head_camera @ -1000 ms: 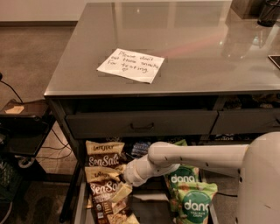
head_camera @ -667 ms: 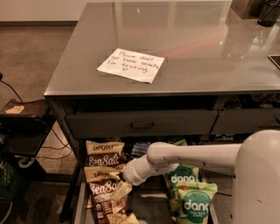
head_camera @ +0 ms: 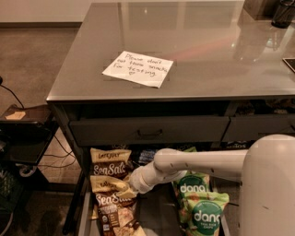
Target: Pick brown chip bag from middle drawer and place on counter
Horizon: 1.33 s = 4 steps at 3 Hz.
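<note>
Two brown chip bags lie in the left row of the open middle drawer, one behind and one nearer. My white arm reaches in from the right. My gripper is low in the drawer at the right edge of the nearer bag's tan top band, which looks crumpled there. The gripper's tip is hidden against the bag. The counter is above the drawer, with a white handwritten note on it.
Two green "dang" bags fill the drawer's right row under my arm. A closed grey drawer front with a bar handle sits above. A black cart stands left. Dark objects stand at the counter's far right.
My gripper has edged slightly down and left onto the nearer brown bag's top. The bags have barely shifted.
</note>
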Tool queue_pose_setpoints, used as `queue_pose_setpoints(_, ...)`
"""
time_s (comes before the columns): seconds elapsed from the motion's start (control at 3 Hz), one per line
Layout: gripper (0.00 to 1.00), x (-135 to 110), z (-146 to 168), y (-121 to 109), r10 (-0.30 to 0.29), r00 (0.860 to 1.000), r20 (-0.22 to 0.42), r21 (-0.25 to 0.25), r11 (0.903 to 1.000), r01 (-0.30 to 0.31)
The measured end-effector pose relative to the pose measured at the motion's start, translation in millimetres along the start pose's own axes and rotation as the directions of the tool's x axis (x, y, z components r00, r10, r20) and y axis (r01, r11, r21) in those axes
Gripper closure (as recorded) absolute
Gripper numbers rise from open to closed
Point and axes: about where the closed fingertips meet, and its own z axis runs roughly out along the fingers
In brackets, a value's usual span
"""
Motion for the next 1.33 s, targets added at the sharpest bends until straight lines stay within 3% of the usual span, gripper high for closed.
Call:
queue_pose_setpoints(0.33,0.9,-14,-17,5,0.005,1.0,0.027,0.011,0.9999,-0.005)
queue_pose_setpoints(0.67,1.0,-35,-48,16,-0.025,0.999,0.046,0.04,0.9989,0.023)
queue_pose_setpoints(1.33,1.0,-88,-162,50,-0.109,0.99,0.085,0.126,0.9872,0.098)
